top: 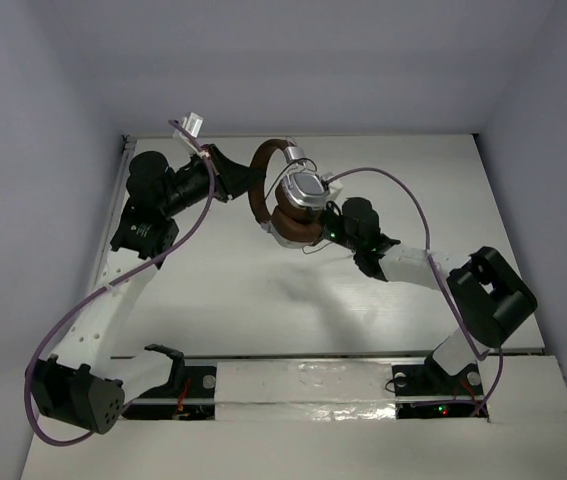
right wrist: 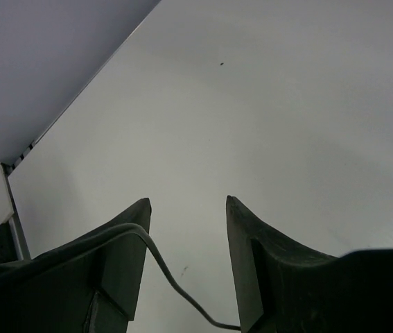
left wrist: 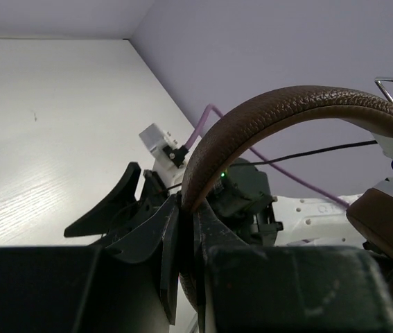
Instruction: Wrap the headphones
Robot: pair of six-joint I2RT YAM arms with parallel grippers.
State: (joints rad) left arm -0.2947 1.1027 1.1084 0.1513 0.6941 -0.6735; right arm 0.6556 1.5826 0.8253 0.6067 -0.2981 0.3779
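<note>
Desk [top: 263,310]: white, flat and matte, with a faint grain; pale lilac walls stand at its far, left and right edges.
Left arm [top: 113,310]: white links and black joints, reaching from the near-left corner towards the far-left corner.
Right arm [top: 413,265]: the same build, bent in from the near-right corner towards the middle of the far half.
Headphones [top: 288,200]: held off the desk near the far edge, a little left of its middle, with the cups folded close together.
Left gripper [left wrist: 186,208]: black tapered fingers pressed together on the headband. It should hold firm and steady as the anchor, so the cups do not swing while the cord goes round.
Right gripper [right wrist: 188,202]: fingers spread, with the cord lying loose between them and not pinched. My advice is to close gently on the cord, then lead it round the cups with light, even tension.
Headband [left wrist: 286,104]: a smooth brown arch with a leather-like grain, padded and springy looking.
Cups [top: 303,190]: silver, hard and shiny, with rounded corners.
Pads [left wrist: 383,222]: brown and soft looking.
Cord [right wrist: 168,274]: thin, dark and limp, curving in a slack loop. It probably slips easily, so each turn should sit snug beside the last.
</note>
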